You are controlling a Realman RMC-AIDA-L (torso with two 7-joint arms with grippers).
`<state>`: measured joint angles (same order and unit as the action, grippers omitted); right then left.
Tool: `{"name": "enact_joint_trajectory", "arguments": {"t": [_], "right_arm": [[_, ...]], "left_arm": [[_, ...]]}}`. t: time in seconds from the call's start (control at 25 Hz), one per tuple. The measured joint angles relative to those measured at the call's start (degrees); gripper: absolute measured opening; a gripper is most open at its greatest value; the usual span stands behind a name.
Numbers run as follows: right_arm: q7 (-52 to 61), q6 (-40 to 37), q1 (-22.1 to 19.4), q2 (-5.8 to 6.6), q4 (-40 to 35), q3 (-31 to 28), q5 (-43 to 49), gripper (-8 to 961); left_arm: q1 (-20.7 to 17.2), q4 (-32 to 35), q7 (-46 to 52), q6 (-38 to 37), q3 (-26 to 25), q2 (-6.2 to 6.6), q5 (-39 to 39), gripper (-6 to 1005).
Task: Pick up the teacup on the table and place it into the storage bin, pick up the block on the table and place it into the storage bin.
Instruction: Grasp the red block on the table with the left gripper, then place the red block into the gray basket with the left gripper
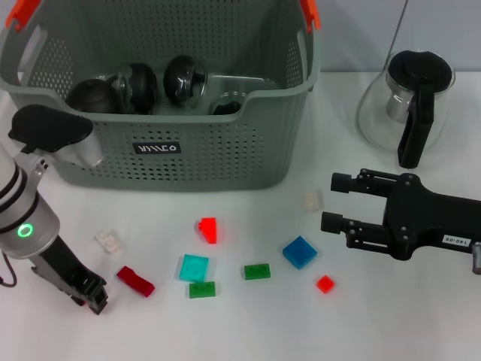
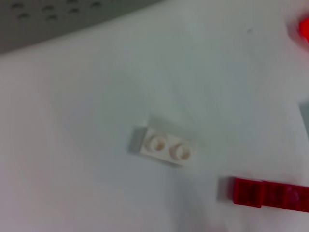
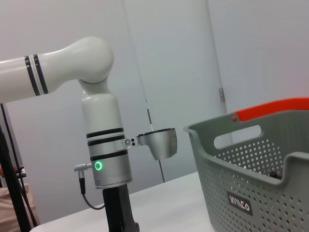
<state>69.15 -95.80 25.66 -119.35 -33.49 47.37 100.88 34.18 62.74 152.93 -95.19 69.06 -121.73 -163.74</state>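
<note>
The storage bin [image 1: 173, 162] stands at the back of the table and holds several dark round cups [image 1: 135, 86]. No teacup shows on the table itself. Small blocks lie in front of the bin: a white block [image 1: 109, 241] [image 2: 164, 147], a dark red block [image 1: 135, 280] [image 2: 270, 193], a red block [image 1: 208, 229], a cyan block [image 1: 194, 267] and a blue block [image 1: 300, 251]. My left gripper [image 1: 94, 299] hangs low at the front left, just left of the dark red block. At the right my right gripper [image 1: 336, 202] is open and empty, with its fingers pointing towards the blocks.
A glass teapot [image 1: 406, 105] with a black lid and handle stands at the back right. Two green blocks [image 1: 256, 271], a small red block [image 1: 325, 283] and a pale translucent block [image 1: 313, 199] also lie on the white table. The right wrist view shows the bin's wall [image 3: 251, 193].
</note>
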Motion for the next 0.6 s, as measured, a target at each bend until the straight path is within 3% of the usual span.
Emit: {"name": "enact_joint_trajectory", "arguments": {"t": [0.2,0.6], "right_arm": [[-0.01,-0.44,0.00,0.00,0.00,-0.01,0.16,715],[0.21,-0.69,0.00,0.00,-0.15,-0.13,0.20,715]], "left_arm": [[0.48,-1.02,0.05,0.47,0.42,0.06,0.00,233],[0.15,3.99,-0.51,-3.05,-0.18,0.16,0.20,168]]}}
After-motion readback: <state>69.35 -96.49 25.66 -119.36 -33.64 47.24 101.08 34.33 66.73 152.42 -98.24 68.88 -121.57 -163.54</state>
